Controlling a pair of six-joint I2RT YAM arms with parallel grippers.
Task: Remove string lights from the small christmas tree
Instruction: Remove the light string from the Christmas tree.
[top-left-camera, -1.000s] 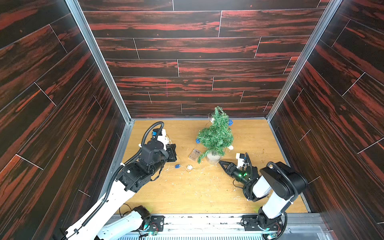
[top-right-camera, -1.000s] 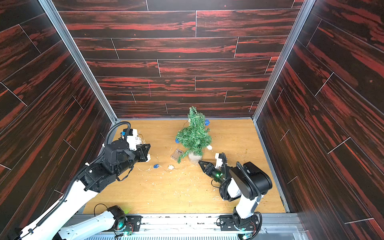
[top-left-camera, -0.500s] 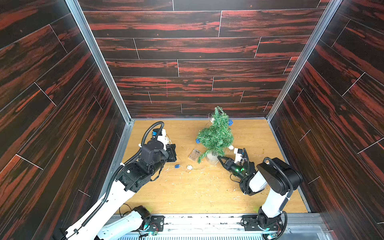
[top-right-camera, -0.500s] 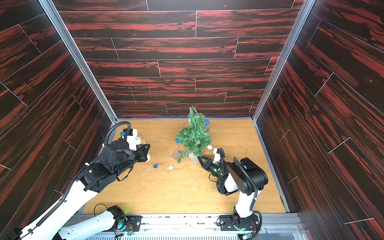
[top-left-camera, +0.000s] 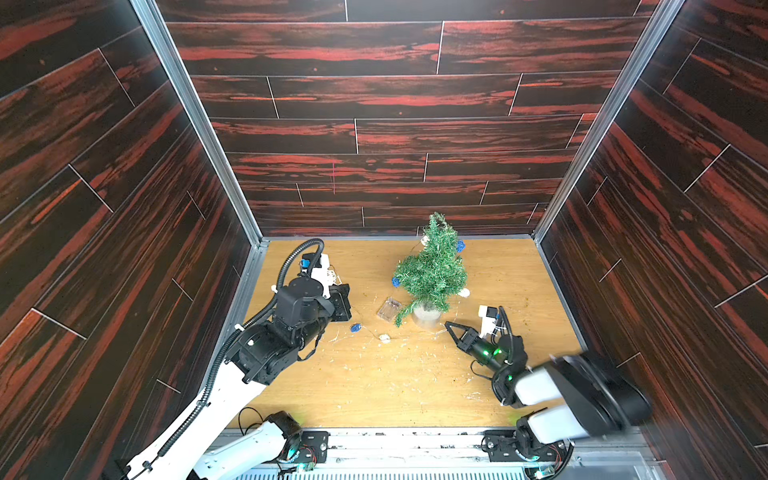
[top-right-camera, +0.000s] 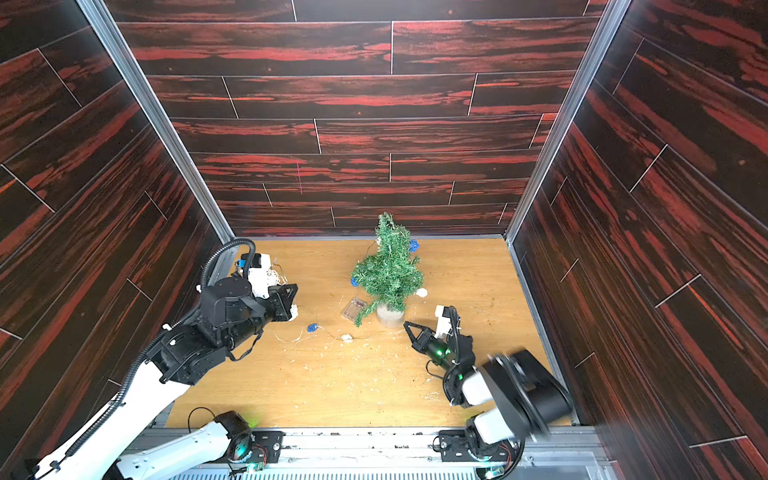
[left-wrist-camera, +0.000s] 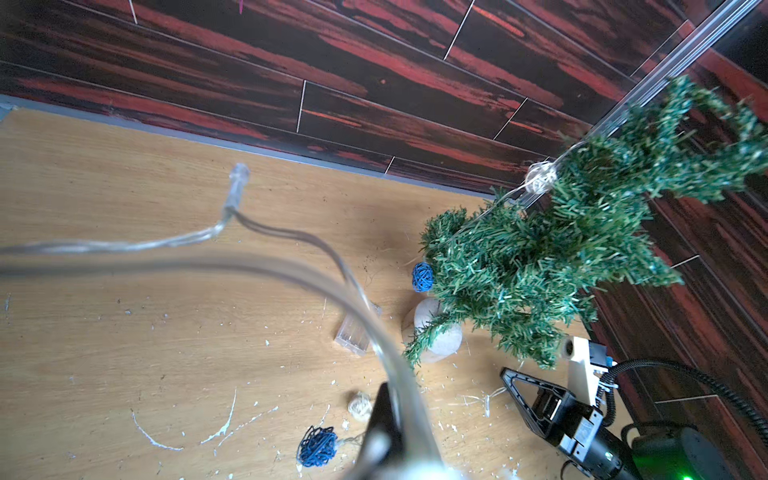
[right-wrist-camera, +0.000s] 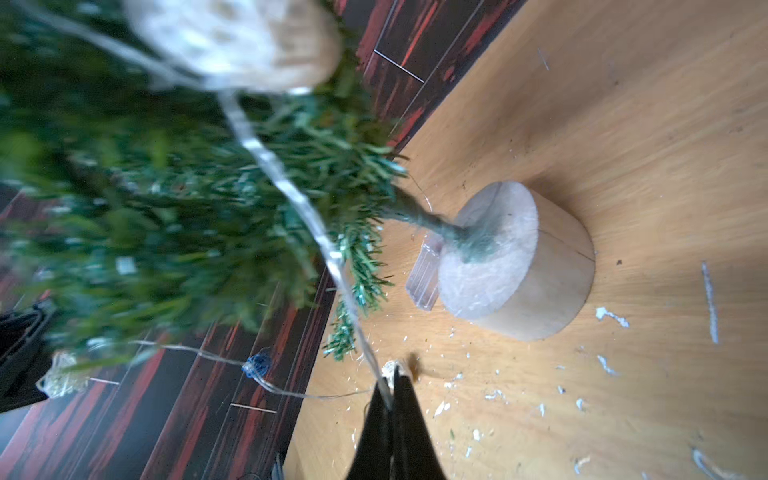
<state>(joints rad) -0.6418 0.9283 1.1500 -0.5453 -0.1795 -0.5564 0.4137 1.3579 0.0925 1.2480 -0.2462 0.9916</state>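
Right gripper (right-wrist-camera: 392, 384) clenched on the string lights (right-wrist-camera: 291, 195) beside the small christmas tree (top-left-camera: 432, 274).

Its black jaws pinch the thin wire just beside the grey-white pot (top-left-camera: 426, 318) — the wire climbs into the branches, where white and blue balls hang. The left gripper (top-left-camera: 344, 302), well apart across the tree, is closed on another stretch of wire. On the wooden table (top-left-camera: 395, 386) between them lie the clear battery box (top-left-camera: 388, 309) and two balls.
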